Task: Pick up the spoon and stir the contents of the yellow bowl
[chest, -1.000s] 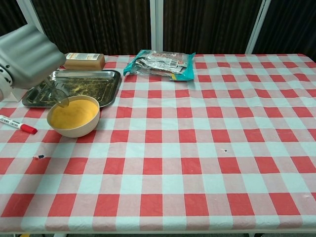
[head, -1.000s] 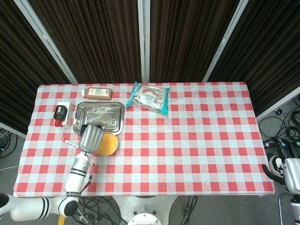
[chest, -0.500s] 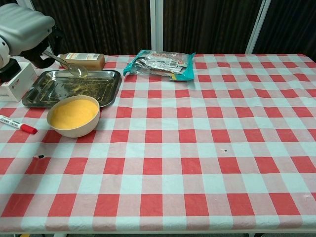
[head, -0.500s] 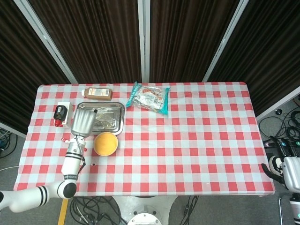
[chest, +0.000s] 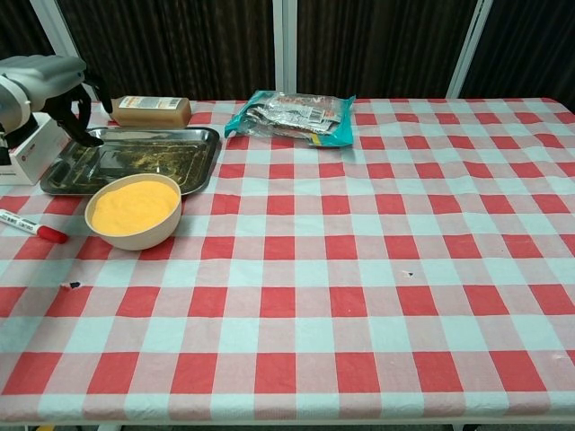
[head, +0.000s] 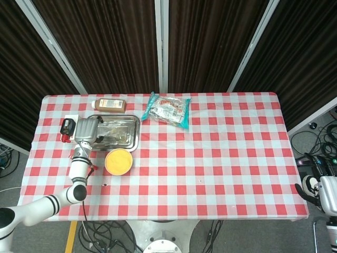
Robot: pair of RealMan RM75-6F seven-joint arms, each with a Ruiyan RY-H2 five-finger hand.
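Yellow bowl (chest: 135,210) sits near left robot hand (chest: 47,88).

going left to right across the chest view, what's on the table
red-capped marker → yellow bowl → teal snack packet. Left out because they overlap others sideways: the left hand, white box, steel tray and brown bottle.
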